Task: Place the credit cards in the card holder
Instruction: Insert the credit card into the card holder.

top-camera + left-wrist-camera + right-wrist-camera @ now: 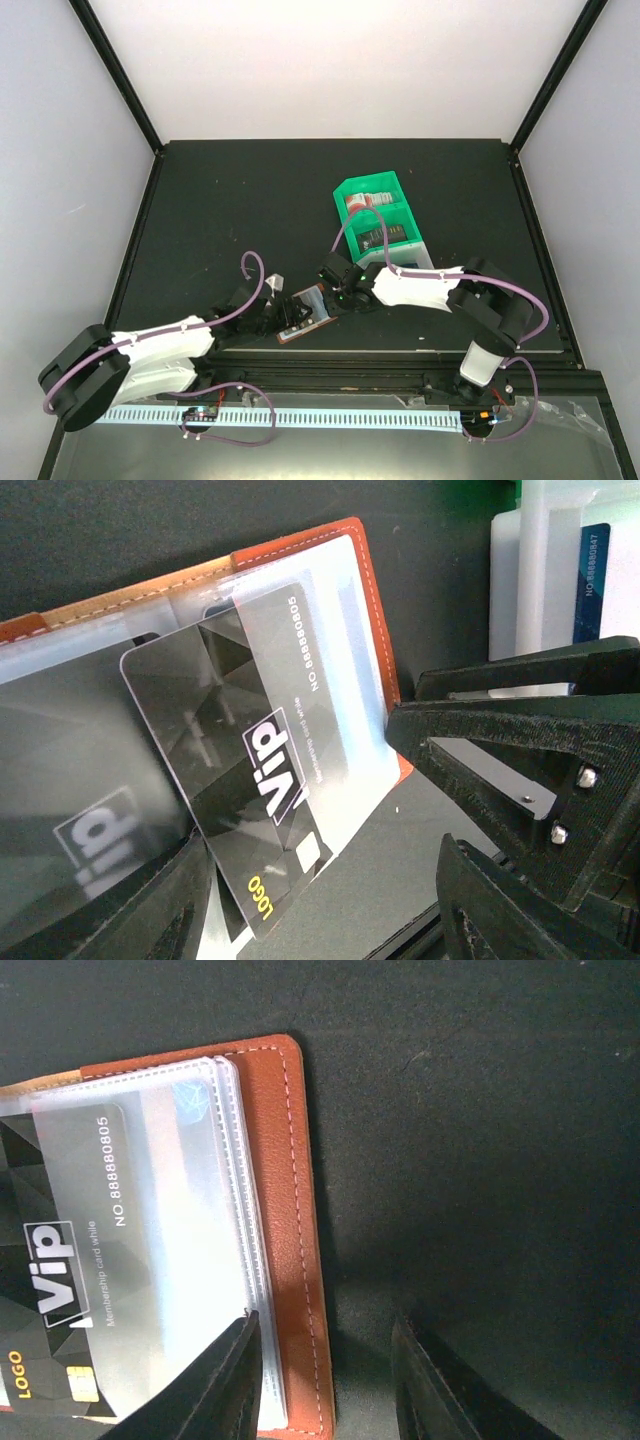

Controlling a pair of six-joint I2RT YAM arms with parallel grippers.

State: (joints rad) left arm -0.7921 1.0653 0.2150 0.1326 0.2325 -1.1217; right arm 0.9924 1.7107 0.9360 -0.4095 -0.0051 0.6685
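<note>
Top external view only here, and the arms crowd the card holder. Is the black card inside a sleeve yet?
Observer: Partly. The black VIP card sits slanted in a clear sleeve of the card holder, its LOGO end sticking out.
Operator: Is the left gripper clamping it?
Observer: No, the left gripper is open, fingers apart around the card's corner.
Operator: And the right?
Observer: The right gripper is open, one finger over the sleeves, the other over the mat.

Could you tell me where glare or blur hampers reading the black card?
Right wrist: glare on the clear sleeve whitens much of the black card, number legible. Left wrist: print sharp; the second logo at left is hazy. Top external: card too small to read.
</note>
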